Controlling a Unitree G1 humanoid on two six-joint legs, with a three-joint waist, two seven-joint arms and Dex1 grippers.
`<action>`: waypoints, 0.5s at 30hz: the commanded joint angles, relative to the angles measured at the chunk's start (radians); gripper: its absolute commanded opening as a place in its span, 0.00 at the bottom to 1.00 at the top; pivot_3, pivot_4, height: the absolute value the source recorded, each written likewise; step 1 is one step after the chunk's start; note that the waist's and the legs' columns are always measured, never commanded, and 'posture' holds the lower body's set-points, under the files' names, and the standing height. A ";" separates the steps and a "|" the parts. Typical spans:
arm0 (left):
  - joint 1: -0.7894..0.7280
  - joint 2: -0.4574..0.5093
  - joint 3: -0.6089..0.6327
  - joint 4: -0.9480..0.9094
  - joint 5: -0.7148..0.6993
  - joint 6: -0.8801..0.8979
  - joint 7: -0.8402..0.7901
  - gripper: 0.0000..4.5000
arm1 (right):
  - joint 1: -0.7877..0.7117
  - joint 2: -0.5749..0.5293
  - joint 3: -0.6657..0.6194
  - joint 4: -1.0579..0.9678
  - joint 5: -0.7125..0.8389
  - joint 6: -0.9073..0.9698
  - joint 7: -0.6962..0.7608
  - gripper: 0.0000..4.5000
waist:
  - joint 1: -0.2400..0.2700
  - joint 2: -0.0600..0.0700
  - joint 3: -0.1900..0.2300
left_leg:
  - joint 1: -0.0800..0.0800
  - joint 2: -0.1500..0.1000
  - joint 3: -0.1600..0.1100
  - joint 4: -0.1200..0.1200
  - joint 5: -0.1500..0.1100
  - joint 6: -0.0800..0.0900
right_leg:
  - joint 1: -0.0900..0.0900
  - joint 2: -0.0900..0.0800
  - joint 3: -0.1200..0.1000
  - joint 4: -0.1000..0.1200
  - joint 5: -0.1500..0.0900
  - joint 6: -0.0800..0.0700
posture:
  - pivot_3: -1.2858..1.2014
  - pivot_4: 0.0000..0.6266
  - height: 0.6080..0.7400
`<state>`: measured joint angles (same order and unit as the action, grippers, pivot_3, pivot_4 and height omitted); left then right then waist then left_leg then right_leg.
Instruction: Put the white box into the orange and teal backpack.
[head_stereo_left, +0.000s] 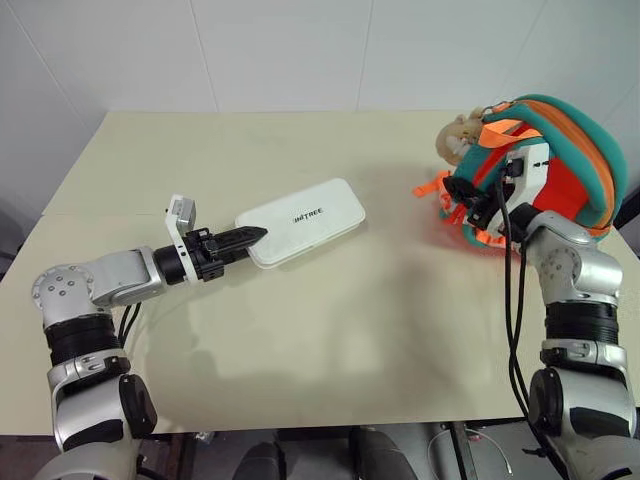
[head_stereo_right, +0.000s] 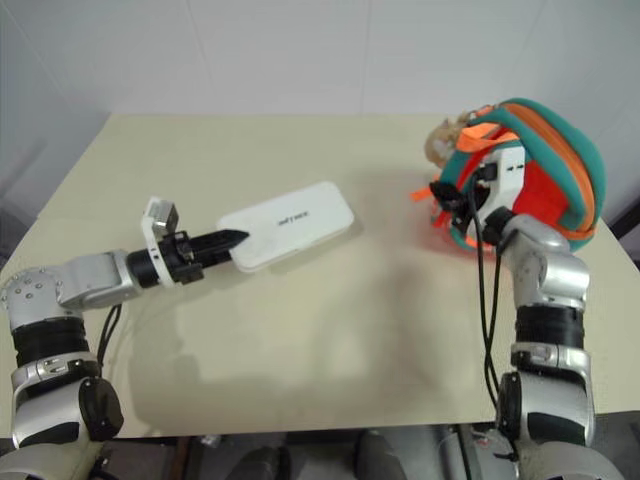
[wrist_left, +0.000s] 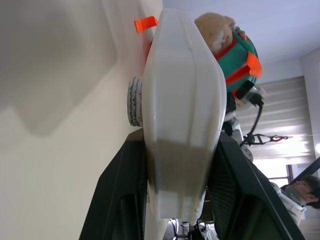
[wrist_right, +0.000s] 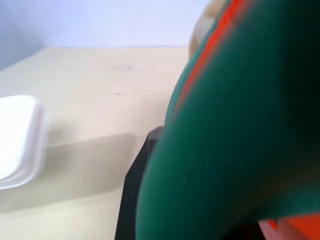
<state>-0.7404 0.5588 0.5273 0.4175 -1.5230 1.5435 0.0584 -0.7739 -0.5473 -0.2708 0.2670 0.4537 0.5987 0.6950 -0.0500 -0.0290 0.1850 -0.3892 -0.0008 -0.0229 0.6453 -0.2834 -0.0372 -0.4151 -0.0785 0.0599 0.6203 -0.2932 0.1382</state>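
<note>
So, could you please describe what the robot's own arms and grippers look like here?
Both arms are silver-grey metal segments with black ribbed joint bands. The left gripper has two black fingers and a small white and grey camera block on its wrist. The right gripper is also black, with a white wrist housing bearing small dark marks. Black cables run down the right forearm; a shorter black cable loops below the left.

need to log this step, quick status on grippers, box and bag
Left gripper clamped on white box's near end. Right gripper shut on orange and teal backpack. Table between them bare.
</note>
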 joint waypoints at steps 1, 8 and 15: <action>-0.019 0.038 0.003 0.005 0.008 -0.010 -0.055 0.30 | 0.014 -0.029 0.006 -0.176 0.082 0.097 0.033 0.12 | 0.000 0.000 0.000 | 0.000 0.000 0.000 0.000 0.000 0.000 | 0.000 0.000 0.000 0.000 0.000 0.000 | 0.52 0.24 1.00; -0.037 0.088 -0.011 0.047 0.097 -0.016 -0.145 0.30 | 0.056 -0.067 -0.012 -0.484 0.281 0.333 0.032 0.12 | 0.006 0.000 0.000 | 0.000 0.000 -0.002 -0.001 0.000 0.001 | -0.001 0.000 0.000 0.000 0.000 0.000 | 0.52 0.24 1.00; -0.058 0.115 -0.025 0.072 0.194 -0.020 -0.244 0.30 | 0.091 -0.125 -0.022 -0.711 0.520 0.525 0.029 0.12 | 0.023 0.000 0.000 | -0.003 0.000 -0.003 -0.001 -0.001 0.001 | -0.003 -0.001 -0.001 -0.002 0.000 -0.001 | 0.52 0.24 1.00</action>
<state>-0.7702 0.6518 0.4914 0.4891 -1.3368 1.5356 -0.1376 -0.6755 -0.6521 -0.2657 -0.3719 0.8991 1.1061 0.7113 -0.0268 -0.0289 0.1851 -0.3930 -0.0012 -0.0257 0.6441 -0.2846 -0.0358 -0.4188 -0.0795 0.0591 0.6180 -0.2935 0.1376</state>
